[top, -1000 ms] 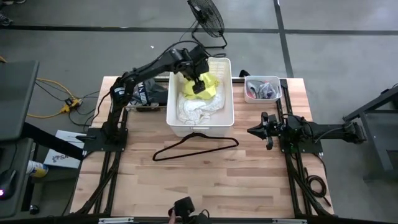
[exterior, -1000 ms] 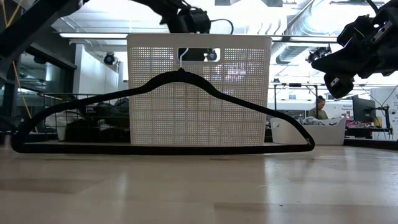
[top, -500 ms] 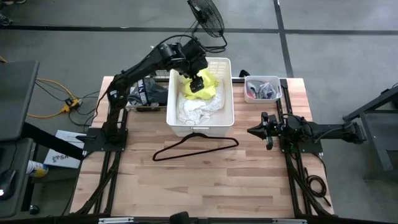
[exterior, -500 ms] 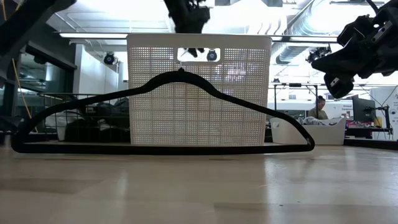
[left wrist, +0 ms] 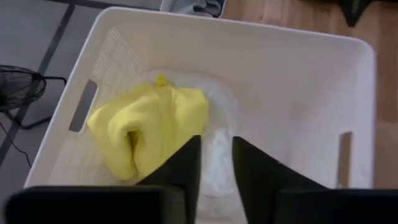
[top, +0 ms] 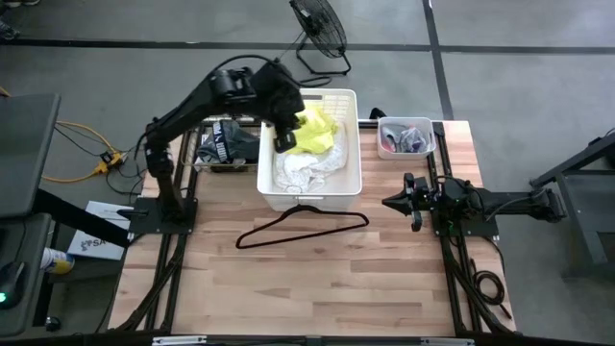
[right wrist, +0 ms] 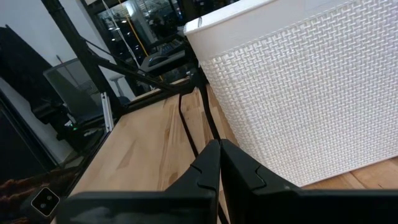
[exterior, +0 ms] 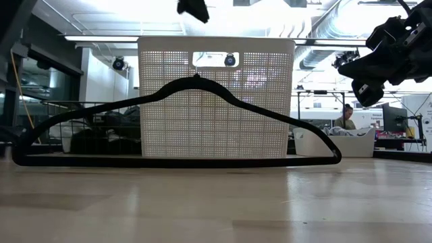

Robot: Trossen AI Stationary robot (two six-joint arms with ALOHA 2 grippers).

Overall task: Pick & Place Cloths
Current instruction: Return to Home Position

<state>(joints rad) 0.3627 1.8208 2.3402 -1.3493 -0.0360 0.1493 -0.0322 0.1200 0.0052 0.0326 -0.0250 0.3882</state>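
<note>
A bright yellow cloth (top: 313,132) (left wrist: 149,127) lies bunched on a white cloth (top: 306,169) (left wrist: 217,152) inside the white basket (top: 309,199). My left gripper (top: 285,142) (left wrist: 216,140) hangs above the basket's left side, high over its rim in the low view (exterior: 192,8). Its fingers stand a little apart with nothing between them. Dark cloths (top: 223,144) lie in a wire tray left of the basket. My right gripper (top: 389,202) (right wrist: 219,152) waits shut at the table's right, level, pointing at the basket.
A thin black hanger (top: 298,228) leans against the front of the basket. A small clear bin (top: 404,136) with small pieces stands at the back right. A floor fan (top: 319,24) stands behind the table. Bare wood fills the near half of the table.
My left gripper has risen out of the basket and drawn back toward the table's left edge, off the yellow cloth. The yellow cloth stays in the basket on the white one.
</note>
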